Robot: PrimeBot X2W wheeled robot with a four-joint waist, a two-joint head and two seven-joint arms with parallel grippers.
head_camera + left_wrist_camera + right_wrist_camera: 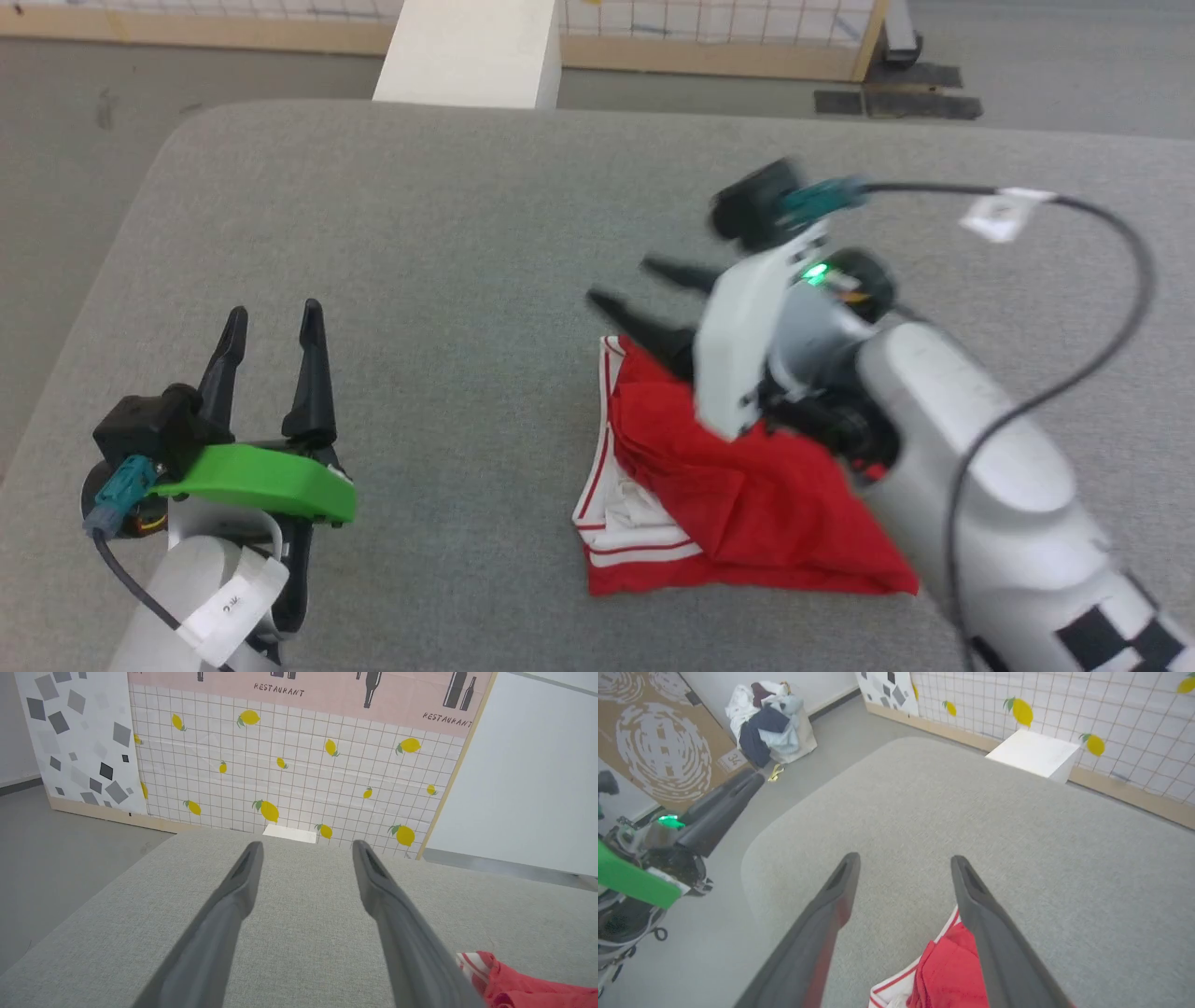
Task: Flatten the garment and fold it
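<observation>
The garment (738, 495) lies folded in a rough pile on the grey table (448, 243), bright red with white panels and red-and-white striped trim at its left edge. My right gripper (621, 285) hovers well above its far left corner, jaws open and empty, fingers pointing left. From the right wrist, the garment (948, 970) sits below and between the open fingers (971, 891). My left gripper (273, 322) stands open at the lower left, well apart from the cloth. In the left wrist view, a corner of the garment (504, 980) shows at the lower right, beside the open left gripper (306, 851).
A white block (471, 51) stands past the table's far edge, before a tiled lemon-pattern panel (299, 765). A heap of clothes (768, 721) lies on the floor by a cardboard sheet. A black cable (1102, 308) loops over my right forearm.
</observation>
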